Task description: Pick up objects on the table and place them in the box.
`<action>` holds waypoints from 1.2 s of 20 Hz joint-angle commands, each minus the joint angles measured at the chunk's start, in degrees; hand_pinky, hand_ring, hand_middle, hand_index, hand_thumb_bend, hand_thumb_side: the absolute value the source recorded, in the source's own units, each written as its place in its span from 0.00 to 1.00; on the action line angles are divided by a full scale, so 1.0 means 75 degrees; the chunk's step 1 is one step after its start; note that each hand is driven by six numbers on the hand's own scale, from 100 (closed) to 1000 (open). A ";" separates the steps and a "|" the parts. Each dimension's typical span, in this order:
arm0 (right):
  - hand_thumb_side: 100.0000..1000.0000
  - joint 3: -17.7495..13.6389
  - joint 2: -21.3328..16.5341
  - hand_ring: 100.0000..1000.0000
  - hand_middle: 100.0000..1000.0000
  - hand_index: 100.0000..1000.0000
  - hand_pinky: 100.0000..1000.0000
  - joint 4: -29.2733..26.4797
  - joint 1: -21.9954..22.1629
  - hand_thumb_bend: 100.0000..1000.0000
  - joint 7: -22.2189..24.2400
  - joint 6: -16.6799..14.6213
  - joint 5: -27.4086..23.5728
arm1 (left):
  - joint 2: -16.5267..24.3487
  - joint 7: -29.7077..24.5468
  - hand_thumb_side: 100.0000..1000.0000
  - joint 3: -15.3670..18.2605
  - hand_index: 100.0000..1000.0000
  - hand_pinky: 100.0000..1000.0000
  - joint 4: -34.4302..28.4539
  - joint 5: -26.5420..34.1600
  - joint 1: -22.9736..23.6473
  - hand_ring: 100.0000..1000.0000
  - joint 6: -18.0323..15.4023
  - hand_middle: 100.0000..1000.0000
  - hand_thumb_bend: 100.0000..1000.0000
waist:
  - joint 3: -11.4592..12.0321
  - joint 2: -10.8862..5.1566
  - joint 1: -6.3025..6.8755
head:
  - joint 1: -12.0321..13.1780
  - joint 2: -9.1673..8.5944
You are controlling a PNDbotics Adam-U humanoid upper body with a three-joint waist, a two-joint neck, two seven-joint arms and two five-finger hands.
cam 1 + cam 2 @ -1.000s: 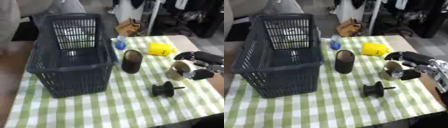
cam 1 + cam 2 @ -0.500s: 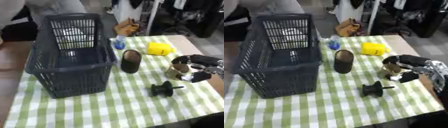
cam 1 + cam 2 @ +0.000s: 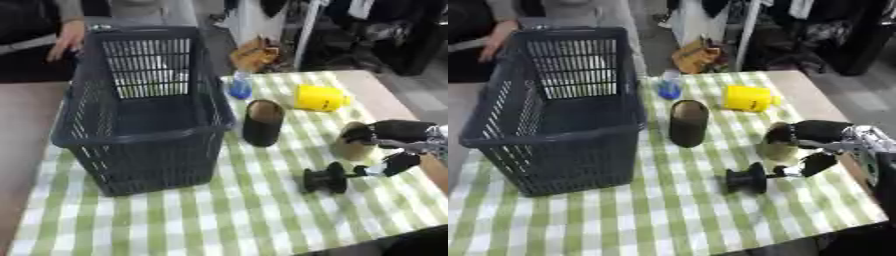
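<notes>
The robot's right hand (image 3: 820, 145) is curling its fingers around a tan cylindrical roll (image 3: 778, 145). A dark plastic basket (image 3: 140, 150) is sitting well to its left.

Dim cluttered room beyond a green-checked tablecloth (image 3: 219, 210); reddish-brown tabletop (image 3: 22, 130) at left.

Dark basket (image 3: 140, 150) walling table's 9 o'clock half, brown cylinder (image 3: 262, 122) upright beside its wall, black spool (image 3: 325, 180) at 4 o'clock, bare checked cloth (image 3: 236, 220) along 6 o'clock edge
</notes>
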 commanded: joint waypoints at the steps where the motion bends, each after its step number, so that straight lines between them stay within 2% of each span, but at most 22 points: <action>1: 0.81 -0.0042 -0.0110 0.87 0.90 0.95 0.82 0.0084 -0.0201 0.37 -0.0164 -0.0015 0.0353 | 0.0080 -0.0020 0.92 0.0011 0.78 0.32 -0.0078 0.0008 -0.0085 0.77 -0.0001 0.70 0.35 | -0.0002 -0.0003 0.0120 | -0.0016 0.0037; 12: 0.84 0.0107 0.0290 0.88 0.90 0.94 0.83 0.0389 -0.0585 0.40 -0.0295 -0.0123 0.1384 | 0.0073 -0.0035 0.92 -0.0001 0.78 0.32 -0.0074 0.0014 -0.0073 0.77 -0.0006 0.70 0.35 | 0.0017 -0.0006 0.0127 | -0.0036 0.0037; 17: 0.84 0.0099 0.0485 0.88 0.90 0.94 0.83 0.0437 -0.0736 0.40 -0.0365 -0.0142 0.1666 | 0.0069 -0.0045 0.92 -0.0005 0.78 0.32 -0.0073 0.0015 -0.0073 0.77 -0.0008 0.70 0.36 | 0.0021 -0.0010 0.0133 | -0.0045 0.0037; 24: 0.89 0.0258 0.0626 0.88 0.87 0.93 0.83 0.0635 -0.0825 0.40 -0.0290 -0.0247 0.2030 | 0.0061 -0.0051 0.92 -0.0009 0.78 0.32 -0.0072 0.0019 -0.0081 0.77 -0.0017 0.70 0.36 | 0.0067 -0.0012 0.0118 | -0.0045 0.0037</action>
